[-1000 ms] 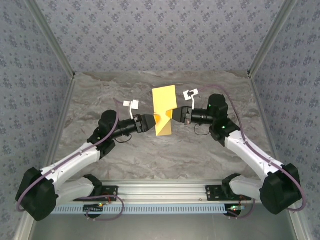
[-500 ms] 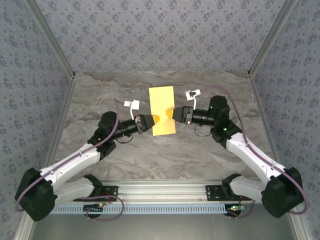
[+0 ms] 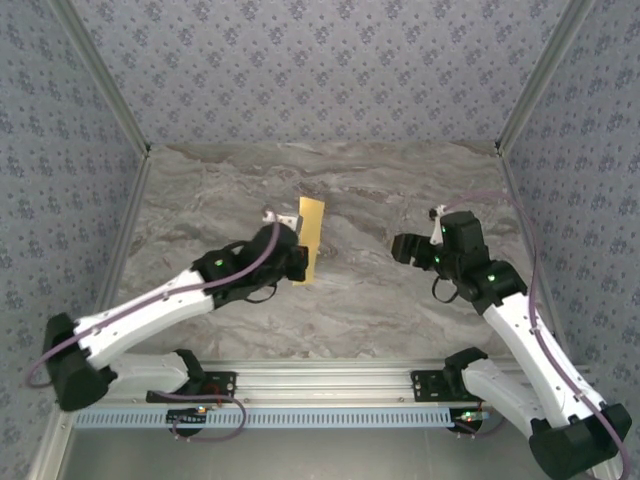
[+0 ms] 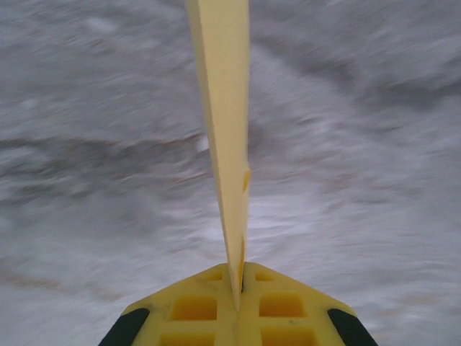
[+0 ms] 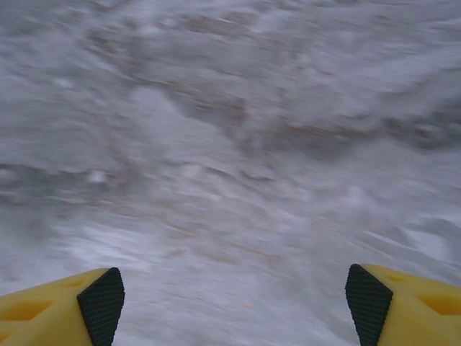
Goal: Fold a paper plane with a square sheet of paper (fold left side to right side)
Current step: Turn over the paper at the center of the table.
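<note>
The left gripper (image 4: 238, 292) is clamped on the square sheet of paper (image 4: 225, 122). In the left wrist view its two yellow fingers (image 4: 189, 308) press flat against each other, with the paper's edge pinched in the seam between them. From that pinch the paper runs straight out ahead of the fingertips. It is seen edge-on, as a thin yellow-orange blade that widens slightly toward its far end and runs off the top of the view. A small nick or crease shows on the edge just beyond the fingertips. The marbled grey table (image 4: 360, 187) lies below and beyond it, blurred.

From above, the left gripper (image 3: 296, 262) sits at the near end of the paper (image 3: 311, 232). The paper stands as a narrow folded strip reaching away from the fingers toward the far wall (image 3: 320, 70). Whether its lower edge touches the table (image 3: 360, 320) cannot be told.

The right gripper (image 3: 401, 247) is well apart from the paper, off to the left gripper's right, with bare table between them. In the right wrist view its black-tipped yellow fingers (image 5: 101, 297) stand wide apart at the bottom corners, and the gripper (image 5: 234, 299) faces blurred table (image 5: 238, 158) ahead of it
</note>
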Controlling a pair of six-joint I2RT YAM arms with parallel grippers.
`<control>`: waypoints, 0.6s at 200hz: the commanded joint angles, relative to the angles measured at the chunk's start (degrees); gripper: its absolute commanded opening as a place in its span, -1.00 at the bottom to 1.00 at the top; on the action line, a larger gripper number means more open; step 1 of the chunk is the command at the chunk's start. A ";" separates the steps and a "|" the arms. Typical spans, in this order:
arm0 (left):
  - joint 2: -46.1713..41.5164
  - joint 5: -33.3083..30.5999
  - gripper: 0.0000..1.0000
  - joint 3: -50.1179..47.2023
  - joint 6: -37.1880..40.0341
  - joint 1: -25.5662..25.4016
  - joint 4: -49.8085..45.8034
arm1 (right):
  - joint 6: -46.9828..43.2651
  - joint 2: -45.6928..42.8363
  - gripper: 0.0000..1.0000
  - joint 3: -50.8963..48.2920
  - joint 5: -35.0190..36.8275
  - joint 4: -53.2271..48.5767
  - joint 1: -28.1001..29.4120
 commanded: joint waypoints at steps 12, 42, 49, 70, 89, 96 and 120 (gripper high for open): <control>14.22 -15.81 -1.00 9.13 -9.47 -1.99 -25.54 | -3.00 -4.89 0.79 -1.22 12.64 -8.95 -1.35; 25.19 -14.37 -1.00 14.73 -11.78 -2.10 -29.15 | -3.97 -6.93 0.83 -1.48 12.49 -9.70 -2.14; 27.39 -13.72 -1.00 16.13 -11.71 -2.16 -29.64 | -4.17 -7.22 0.82 -1.74 11.99 -9.41 -2.32; 34.75 -10.47 -1.00 21.03 -10.93 -2.09 -30.93 | -4.19 -7.41 0.82 -2.43 10.86 -9.06 -2.70; 40.85 -5.93 -1.00 25.69 -9.39 -2.12 -31.15 | -4.37 -7.41 0.81 -2.60 9.89 -8.69 -2.98; 42.65 -4.63 -1.00 27.21 -8.82 -2.13 -31.09 | -4.35 -7.41 0.81 -2.64 9.71 -8.69 -2.99; 47.56 -1.29 -0.95 31.95 -6.91 -2.10 -31.22 | -4.64 -7.50 0.79 -2.73 8.78 -8.58 -3.20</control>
